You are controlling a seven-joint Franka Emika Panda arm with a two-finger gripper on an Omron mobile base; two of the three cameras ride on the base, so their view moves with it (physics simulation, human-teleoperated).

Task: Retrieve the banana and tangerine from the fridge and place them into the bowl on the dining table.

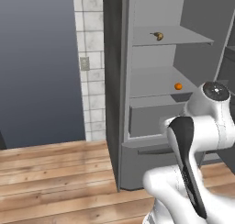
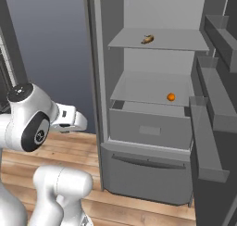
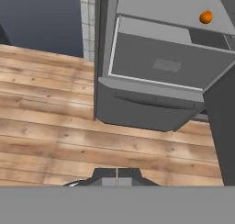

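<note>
Counted, by kind:
One tall matte grey fridge [image 2: 152, 155], door open
Two flat grey inner shelves: upper shelf [image 2: 176, 39], lower shelf [image 2: 139, 88]
Two grey lower drawers [image 2: 149, 128] under the shelves
One small curved yellow banana with brown patches [image 2: 147, 39], on the upper shelf
One tiny round bright orange tangerine [image 2: 171, 97], on the lower shelf
One pale wall socket [image 1: 84, 63] on the tiled strip [image 1: 92, 44] beside the fridge
</note>
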